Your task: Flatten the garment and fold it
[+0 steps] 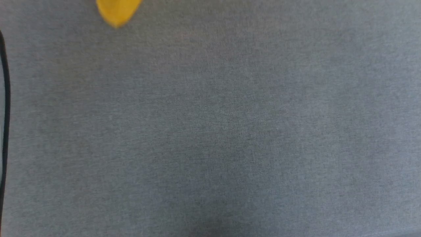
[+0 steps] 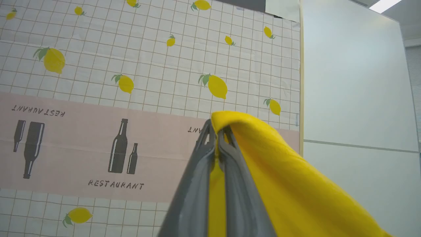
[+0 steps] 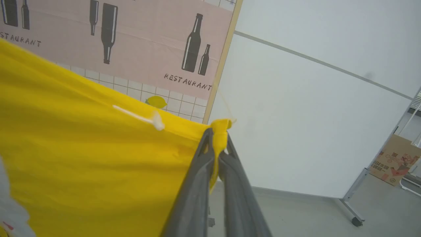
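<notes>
The yellow T-shirt (image 3: pixel 82 148) hung stretched between both arms, one tip showing over the grey cloth surface (image 1: pixel 210 131). The left gripper (image 2: pixel 217 131) and right gripper (image 3: pixel 217 140) each clamped a thin edge. Risk, as judged: such small bites could slip under tension and drop one side.

Head view: tip of mustard-yellow cloth T-shirt (image 1: pixel 117 11) at top edge, left of ctr, over flat grey fabric-covered table (image 1: pixel 210 131); thin black strip (image 1: pixel 5 115) along table's left side.
Left wrist view: T-shirt corner pinched btwn fingers of dark two-finger left tool (image 2: pixel 217 131), cloth falling to its right; lemon-print grid backdrop sheet (image 2: pixel 98 82) behind; plain white wall panel (image 2: pixel 355 98) right of sheet.
Right wrist view: T-shirt corner pinched in dark two-finger right tool (image 3: pixel 217 138), cloth spread to its left; brown cardboard box (image 3: pixel 394 161) on grey floor (image 3: pixel 312 214), far right.
</notes>
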You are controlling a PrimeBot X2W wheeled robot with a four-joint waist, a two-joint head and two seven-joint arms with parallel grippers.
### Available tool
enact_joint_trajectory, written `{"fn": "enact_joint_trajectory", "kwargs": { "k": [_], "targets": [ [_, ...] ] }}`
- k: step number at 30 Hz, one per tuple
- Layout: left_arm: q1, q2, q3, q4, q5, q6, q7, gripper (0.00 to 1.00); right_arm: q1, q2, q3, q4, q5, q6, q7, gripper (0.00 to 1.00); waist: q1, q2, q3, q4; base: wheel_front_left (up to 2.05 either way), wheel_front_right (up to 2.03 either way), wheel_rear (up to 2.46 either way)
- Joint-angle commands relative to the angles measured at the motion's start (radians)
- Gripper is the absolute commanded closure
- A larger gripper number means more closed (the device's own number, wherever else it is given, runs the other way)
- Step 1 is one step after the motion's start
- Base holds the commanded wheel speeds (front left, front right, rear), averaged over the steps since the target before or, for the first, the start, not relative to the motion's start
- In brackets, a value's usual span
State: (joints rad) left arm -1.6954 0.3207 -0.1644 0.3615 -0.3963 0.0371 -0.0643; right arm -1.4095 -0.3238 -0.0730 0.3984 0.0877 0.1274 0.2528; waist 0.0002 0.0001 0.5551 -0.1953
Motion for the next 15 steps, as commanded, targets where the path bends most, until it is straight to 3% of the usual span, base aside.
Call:
{"fn": "enact_joint_trajectory", "kwargs": {
  "k": [1, 5, 10, 15],
  "targets": [
    [-0.009, 0.006, 0.000, 0.021, 0.004, -0.012, -0.020, 1.00, -0.003, 0.008, 0.001, 0.020, -0.014, 0.003, -0.028, 1.00, -0.0002, -0.0001, 0.056, -0.016, 0.00, 0.00, 0.00],
    [0.048, 0.022, -0.027, 0.095, 0.013, -0.047, -0.048, 1.00, 0.045, 0.009, 0.049, 0.082, 0.001, 0.003, -0.093, 1.00, -0.0002, -0.0001, 0.059, 0.009, 0.00, 0.00, 0.00],
    [0.237, 0.046, -0.065, 0.198, 0.016, -0.075, -0.042, 1.00, 0.179, -0.002, 0.147, 0.148, 0.078, 0.003, -0.146, 1.00, -0.0002, -0.0001, 0.022, 0.046, 0.00, 0.00, 0.00],
    [0.497, 0.060, -0.093, 0.250, -0.020, -0.090, 0.046, 1.00, 0.361, -0.036, 0.259, 0.153, 0.174, 0.003, -0.143, 1.00, -0.0002, -0.0001, -0.062, 0.075, 0.00, 0.00, 0.00]
  ]
}}
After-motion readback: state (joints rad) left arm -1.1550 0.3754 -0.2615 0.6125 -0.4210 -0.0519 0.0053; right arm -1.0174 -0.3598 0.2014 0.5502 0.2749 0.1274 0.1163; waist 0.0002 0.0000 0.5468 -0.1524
